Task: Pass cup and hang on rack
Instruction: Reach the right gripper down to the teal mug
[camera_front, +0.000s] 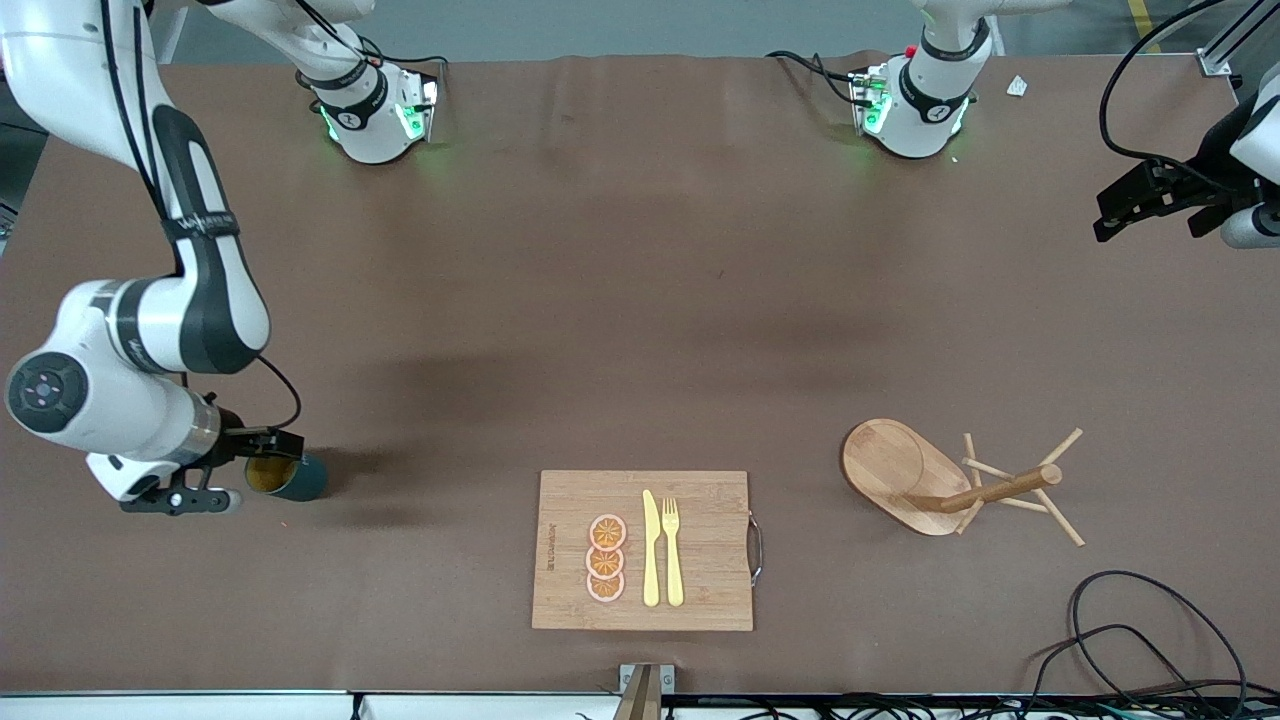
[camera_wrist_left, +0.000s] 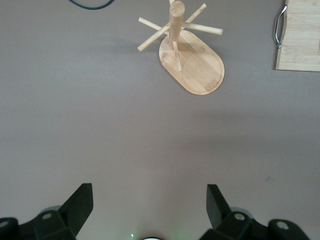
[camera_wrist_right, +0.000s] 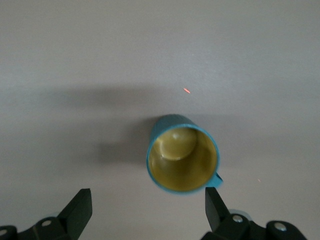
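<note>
The cup (camera_front: 300, 480), a small teal mug with a yellow inside, stands upright on the table toward the right arm's end. My right gripper (camera_front: 236, 471) hangs open just above it. In the right wrist view the cup (camera_wrist_right: 182, 159) sits near the middle, its handle stub close to one fingertip (camera_wrist_right: 214, 200), with only bare table between the right gripper's (camera_wrist_right: 147, 199) fingers. The wooden rack (camera_front: 940, 482) stands toward the left arm's end, its pegs fanning out. My left gripper (camera_front: 1112, 214) waits open in the air at that end, and from there the left gripper (camera_wrist_left: 149, 199) looks down on the rack (camera_wrist_left: 192, 62).
A wooden cutting board (camera_front: 700, 590) with a metal handle lies near the front edge at mid-table, carrying a yellow knife (camera_front: 651, 548), a fork (camera_front: 673, 550) and three orange slices (camera_front: 606, 558). Black cables (camera_front: 1130, 630) coil at the front corner by the left arm's end.
</note>
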